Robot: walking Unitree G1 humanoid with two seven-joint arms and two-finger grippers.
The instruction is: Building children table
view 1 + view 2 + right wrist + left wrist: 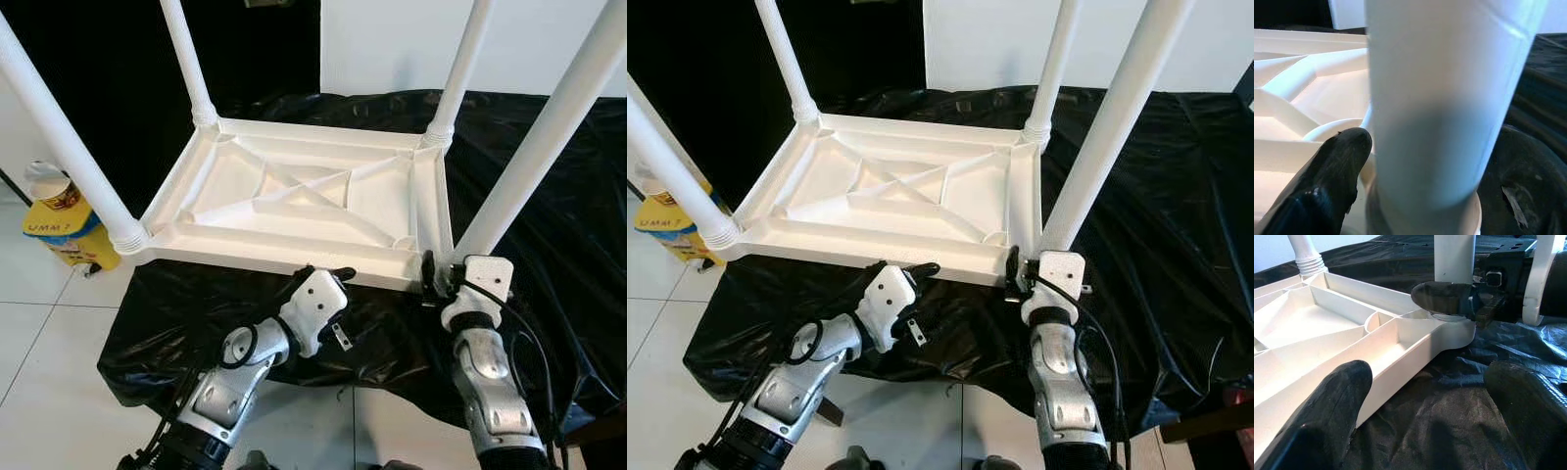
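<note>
**A:** What could go wrong here?

**B:** The near right leg (529,166) is flanked at its base by the right gripper (1425,161), the fingers still open around it where it enters the corner socket of the upturned tabletop (294,191). If it is turned off-axis, the thread could be crossed, or the tabletop dragged over the slippery black sheet (549,196).

**A:** And the surroundings?

**B:** The left gripper (1425,396) is held wide open just before the near rim, beside its partner. A yellow bag (64,230) is seen far off on the left gripper's outer side. Nothing obstructs either.

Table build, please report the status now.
Right gripper around near-right leg at its base. Left gripper open at tabletop near edge. All four legs up.
</note>
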